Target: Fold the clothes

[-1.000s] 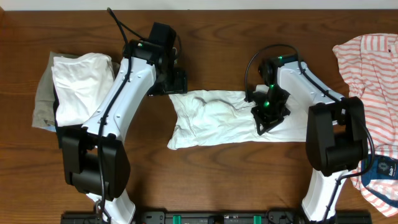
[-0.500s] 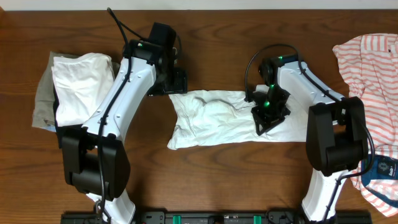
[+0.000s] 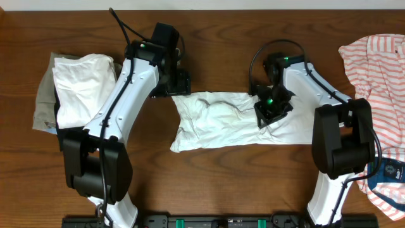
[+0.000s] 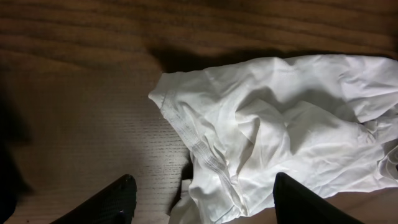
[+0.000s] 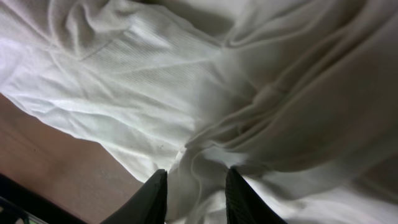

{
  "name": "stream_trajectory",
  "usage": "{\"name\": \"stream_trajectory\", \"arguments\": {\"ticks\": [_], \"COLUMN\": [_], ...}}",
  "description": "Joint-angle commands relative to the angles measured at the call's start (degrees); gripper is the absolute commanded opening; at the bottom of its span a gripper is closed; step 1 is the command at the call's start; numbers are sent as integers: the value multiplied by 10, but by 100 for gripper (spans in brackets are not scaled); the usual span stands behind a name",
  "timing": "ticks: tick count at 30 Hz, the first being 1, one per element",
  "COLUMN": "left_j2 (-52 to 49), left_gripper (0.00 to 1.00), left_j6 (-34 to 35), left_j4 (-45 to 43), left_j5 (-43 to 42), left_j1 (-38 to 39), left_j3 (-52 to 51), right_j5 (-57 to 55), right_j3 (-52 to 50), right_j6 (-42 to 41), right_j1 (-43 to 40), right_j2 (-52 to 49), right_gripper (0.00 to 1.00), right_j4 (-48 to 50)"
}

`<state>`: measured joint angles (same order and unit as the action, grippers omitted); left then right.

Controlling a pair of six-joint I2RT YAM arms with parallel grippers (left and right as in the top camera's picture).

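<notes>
A crumpled white garment point(image 3: 215, 120) lies in a rough rectangle at the table's middle, one of the clothes. My left gripper point(image 3: 181, 85) hovers over its far left corner, open wide. In the left wrist view the ribbed hem point(image 4: 199, 149) runs between the left gripper's point(image 4: 203, 182) spread fingers without touching them. My right gripper point(image 3: 271, 113) rests on the garment's right part. In the right wrist view the right gripper's point(image 5: 196, 180) fingers stand a little apart, and a loose ridge of white cloth point(image 5: 205, 165) lies between them.
A folded white piece point(image 3: 79, 85) sits on khaki cloth point(image 3: 43, 104) at the far left. A coral-and-white striped garment point(image 3: 380, 69) is heaped at the right edge, with a blue-labelled item point(image 3: 387, 174) below it. Bare wood point(image 3: 209, 183) shows in front.
The right gripper has shifted slightly toward the table's far side and its fingers have parted a little. The left arm and the garment's outline look the same.
</notes>
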<state>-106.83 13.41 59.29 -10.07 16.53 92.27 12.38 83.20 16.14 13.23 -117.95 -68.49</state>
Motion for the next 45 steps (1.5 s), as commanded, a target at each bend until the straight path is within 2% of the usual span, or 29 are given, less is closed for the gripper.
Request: {"name": "stream_trajectory", "arguments": {"ticks": [1,5,11,14,16,27,35,39,42,45], "left_j2": [-2,-2,-2,-2,-2,-2,-2,-2,-2,-2], "left_gripper": [71,71,71,71,71,71,71,71,71,71], "left_j6": [-9,-9,-9,-9,-9,-9,-9,-9,-9,-9], "left_j4": [0,0,0,0,0,0,0,-4,-4,-4], "left_j5": [7,7,7,7,7,7,7,7,7,7], "left_j1": [-2,-2,-2,-2,-2,-2,-2,-2,-2,-2], "left_j3": [-7,-7,-7,-7,-7,-7,-7,-7,-7,-7], "right_j5": [3,-7,-16,-62,-92,-92,-111,-111,-108,-107], "right_j3": [13,20,31,40,49,73,72,71,69,69], "right_j6": [-10,7,-31,-74,-94,-140,-161,-162,-161,-162], "right_j1": [-5,-7,-19,-23,-26,-28,-28,-28,-27,-20], "right_j2": [18,24,39,40,40,40,40,40,39,39], "right_gripper": [30,29,28,28,28,30,26,29,43,46], "right_j4": [-9,-33,-19,-8,5,125,96,101,112,125]}}
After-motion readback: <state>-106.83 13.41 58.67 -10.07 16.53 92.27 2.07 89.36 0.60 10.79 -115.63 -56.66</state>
